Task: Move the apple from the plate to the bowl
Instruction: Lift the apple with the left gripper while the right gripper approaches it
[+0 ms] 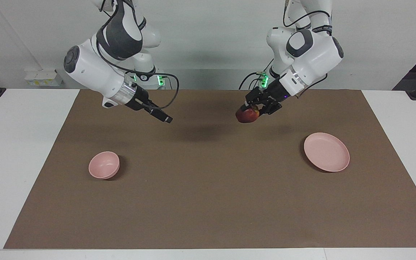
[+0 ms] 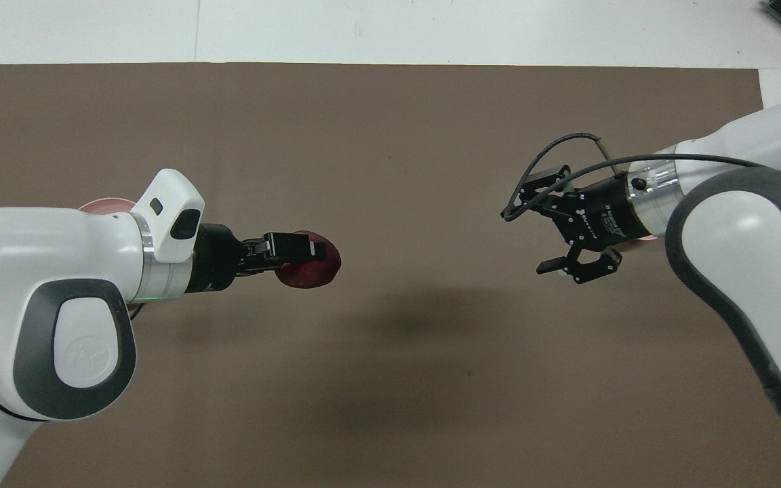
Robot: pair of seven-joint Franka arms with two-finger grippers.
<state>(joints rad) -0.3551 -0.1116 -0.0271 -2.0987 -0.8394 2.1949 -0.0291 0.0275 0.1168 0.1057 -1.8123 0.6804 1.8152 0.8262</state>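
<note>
Up in the air over the brown mat (image 1: 208,187) on the white worktop (image 1: 20,144), the left claw (image 1: 252,108) is clenched on the small round dark red apple (image 1: 246,115), its fingers (image 2: 295,245) lying across the fruit's top. The right claw (image 2: 552,230) is spread wide with nothing between its fingers (image 2: 548,266) and hangs over the mat, pointing toward the apple with a clear gap between them. Farther from the robots, the flat, shallow pale pink round plate (image 1: 326,151) lies bare toward the left arm's end of the worktop. The small, deep pale pink round bowl (image 1: 104,165) sits with nothing in it toward the right arm's end, well apart from the plate.
</note>
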